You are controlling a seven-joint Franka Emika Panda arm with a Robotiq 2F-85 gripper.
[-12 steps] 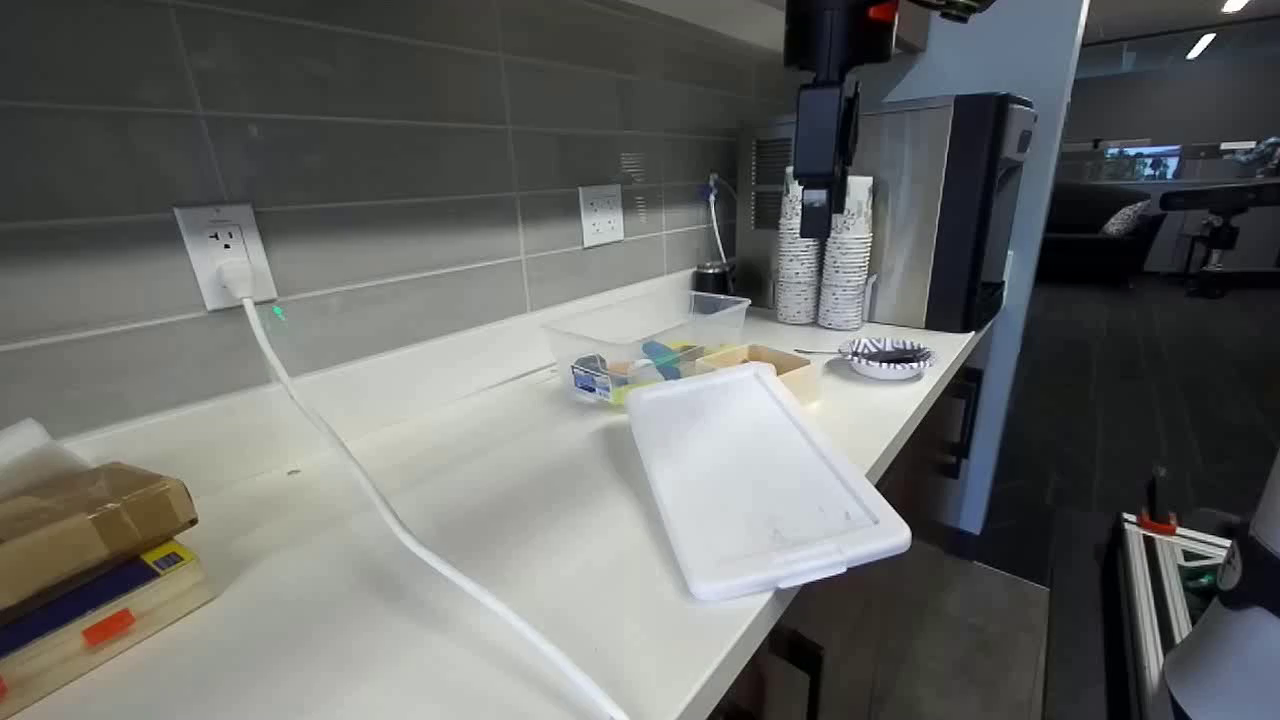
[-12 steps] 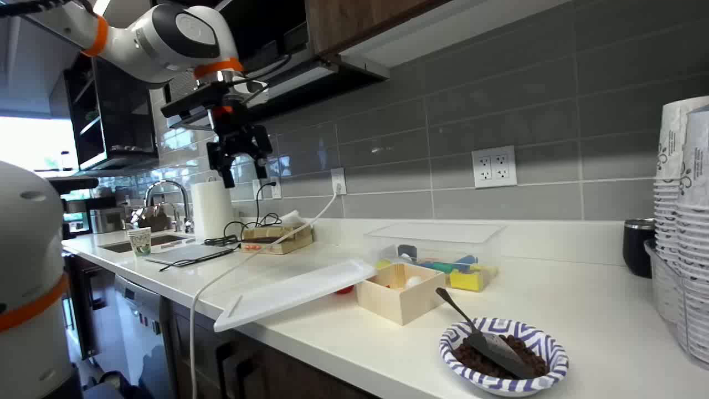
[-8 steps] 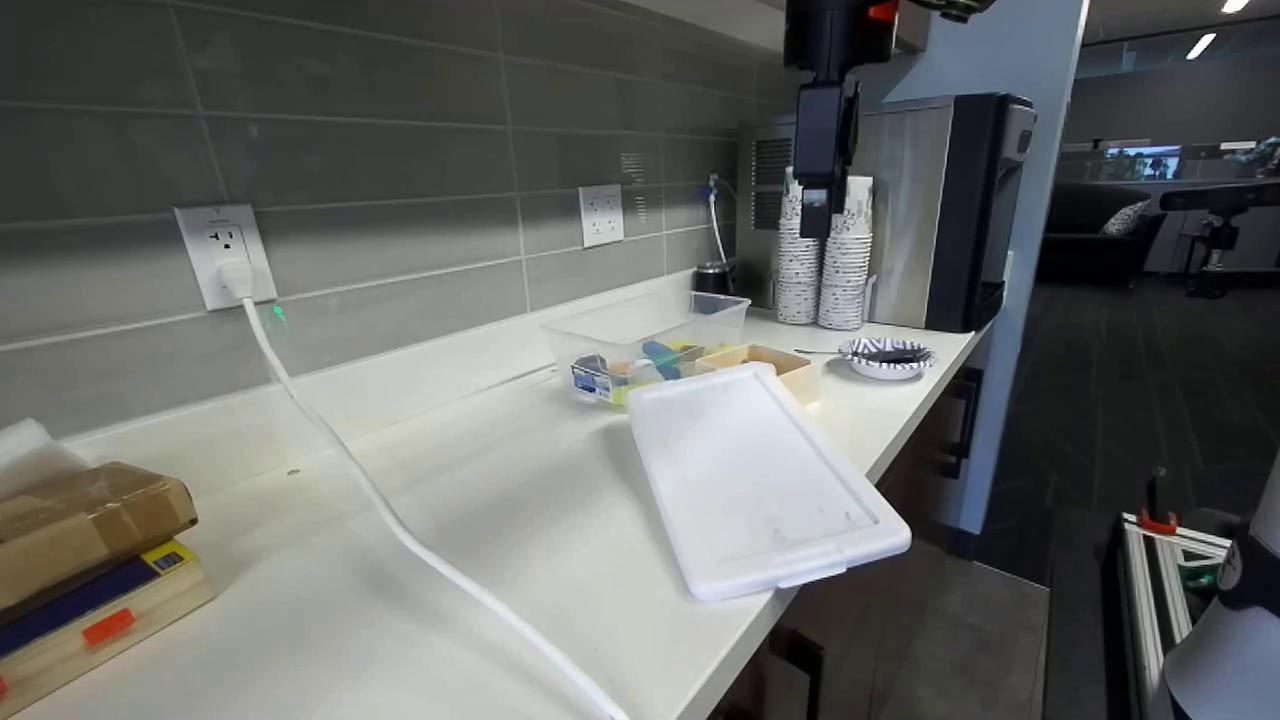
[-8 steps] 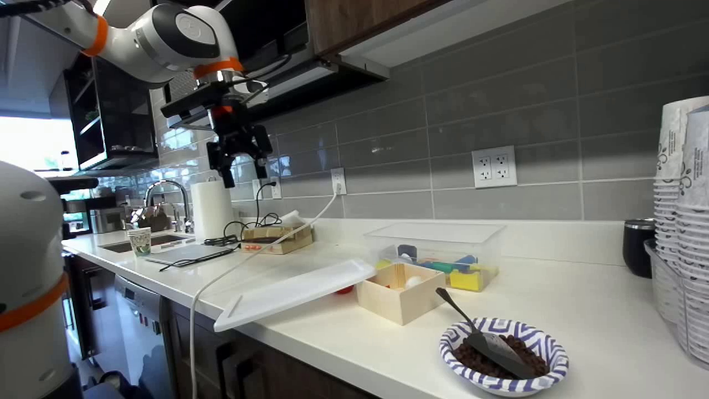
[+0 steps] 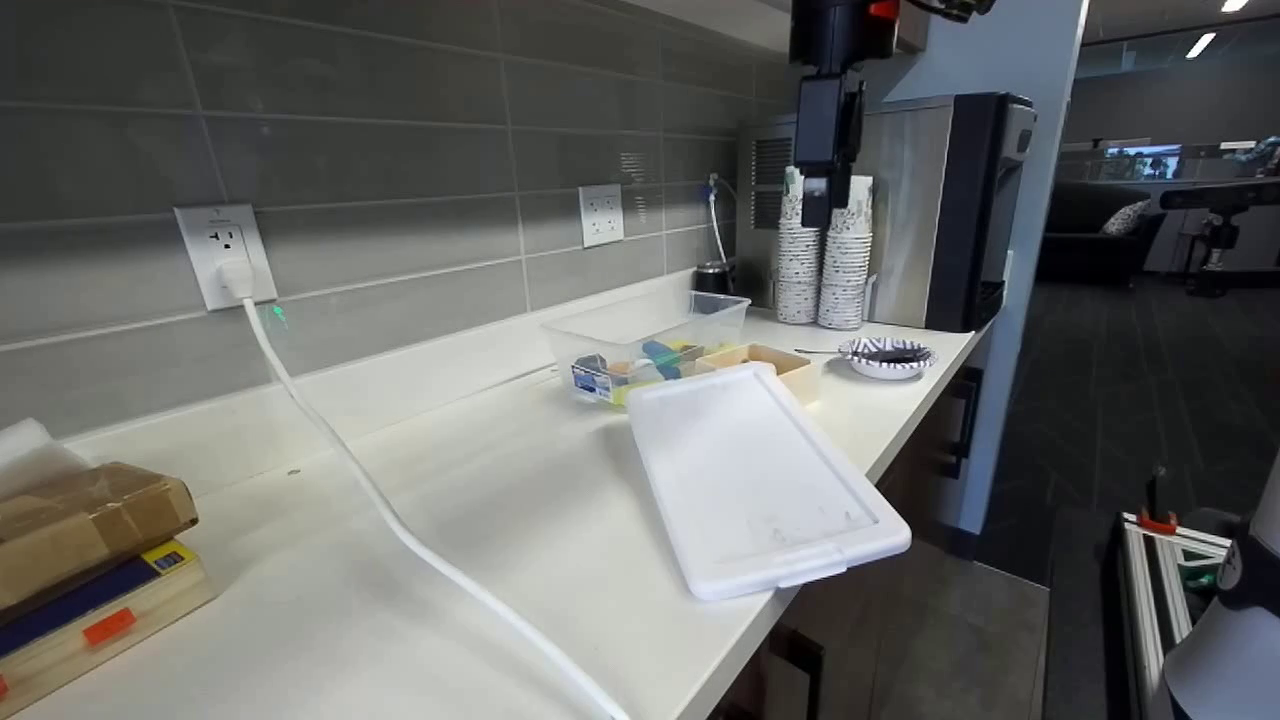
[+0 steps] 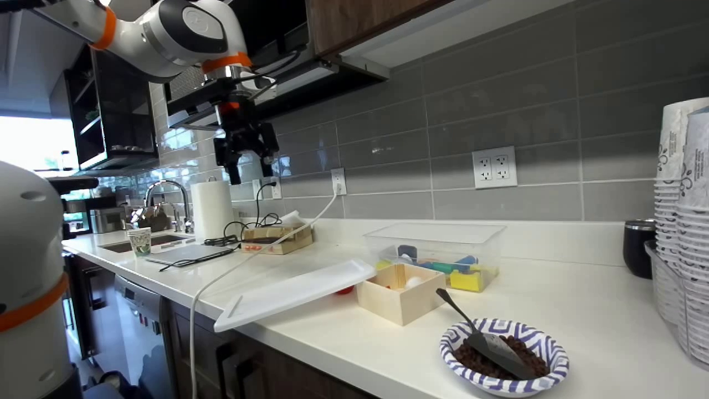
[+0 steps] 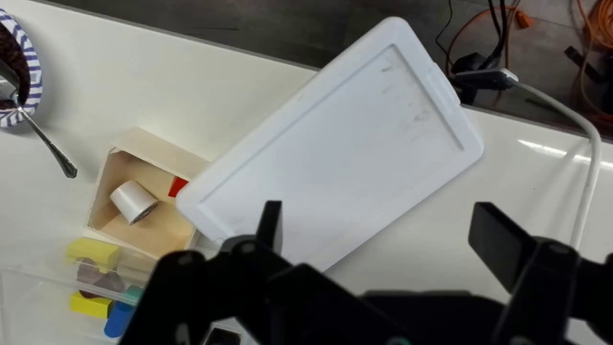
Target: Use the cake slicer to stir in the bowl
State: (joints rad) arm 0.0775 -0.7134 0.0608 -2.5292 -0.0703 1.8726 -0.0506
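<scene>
Black claw [image 6: 251,175], jaws apart; dark cake slicer [image 6: 499,353] in patterned bowl [image 6: 558,361]; blue label [image 5: 591,384] on clear bin [image 5: 722,320], illegible

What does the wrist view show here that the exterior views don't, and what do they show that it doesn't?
Only the wrist view: orange cords on the floor.

Only the exterior views: stacked cups, outlets, tiled wall.

Shared: the bowl, cut off in the wrist view, with the slicer resting in it; the open gripper; lid; wooden box; white cable.
</scene>
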